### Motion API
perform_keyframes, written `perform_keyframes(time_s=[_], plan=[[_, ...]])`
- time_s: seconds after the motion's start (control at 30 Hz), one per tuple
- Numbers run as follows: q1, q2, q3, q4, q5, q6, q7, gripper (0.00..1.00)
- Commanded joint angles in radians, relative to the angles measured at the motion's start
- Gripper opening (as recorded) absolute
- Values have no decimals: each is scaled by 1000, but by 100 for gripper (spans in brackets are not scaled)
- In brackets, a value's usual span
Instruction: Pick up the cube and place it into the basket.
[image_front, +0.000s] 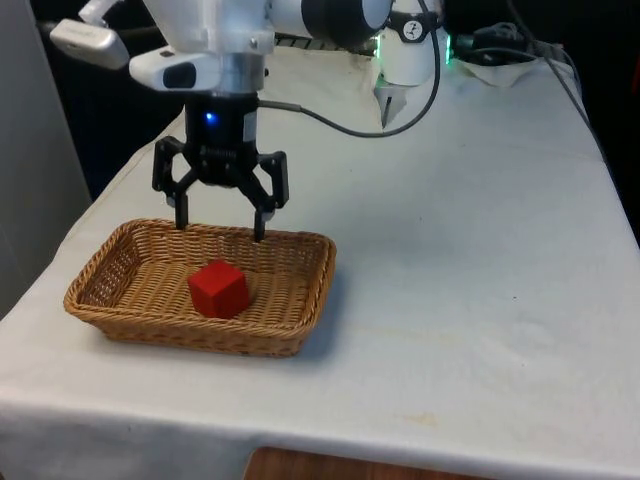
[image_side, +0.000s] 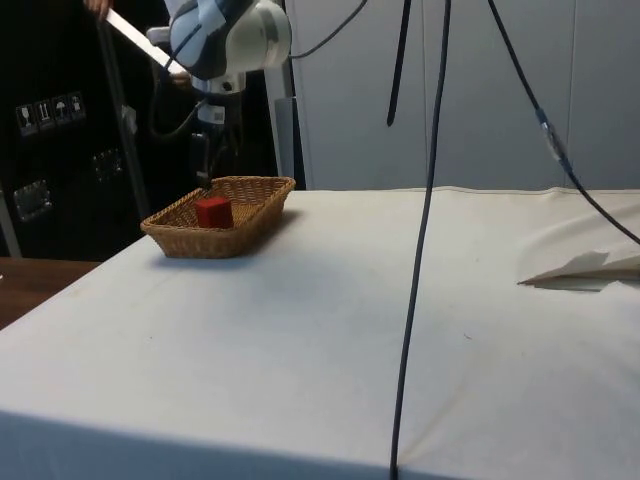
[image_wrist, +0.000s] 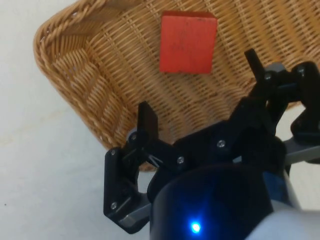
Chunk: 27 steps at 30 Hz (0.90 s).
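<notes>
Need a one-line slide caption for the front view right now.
Open end effector above the wicker basket, red cube resting inside.

Red cube (image_front: 219, 288) inside wicker basket (image_front: 310, 290)

White-clothed table (image_front: 480, 300), perhaps creased

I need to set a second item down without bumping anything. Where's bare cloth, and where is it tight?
Bare cloth runs from the basket toward the front view's right edge, and along the near table edge. It is tight at the basket: the red cube lies inside and the open gripper hangs over its middle.
</notes>
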<state>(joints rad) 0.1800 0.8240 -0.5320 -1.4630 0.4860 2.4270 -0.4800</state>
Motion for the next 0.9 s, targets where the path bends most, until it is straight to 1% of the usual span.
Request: perform_keyframes(time_s=[0.0,0.03,0.27,0.3,0.33,0.53,0.57,0.6,0.77,0.87], plan=[[1,-8,-1,-6,0,2,-1,100],[8,-22,-5,-24,1,18,-3,100],[15,-79,-9,-69,0,31,-6,100],[10,-71,-5,-58,0,15,-4,100],[16,-86,-9,-75,0,32,-6,100],[22,-130,-12,-108,-1,44,-7,100],[16,-119,-8,-96,0,31,-6,100],[22,-134,-12,-110,0,45,-7,100],[21,-145,-9,-118,4,53,-9,100],[20,-142,-11,-112,0,41,-6,100]])
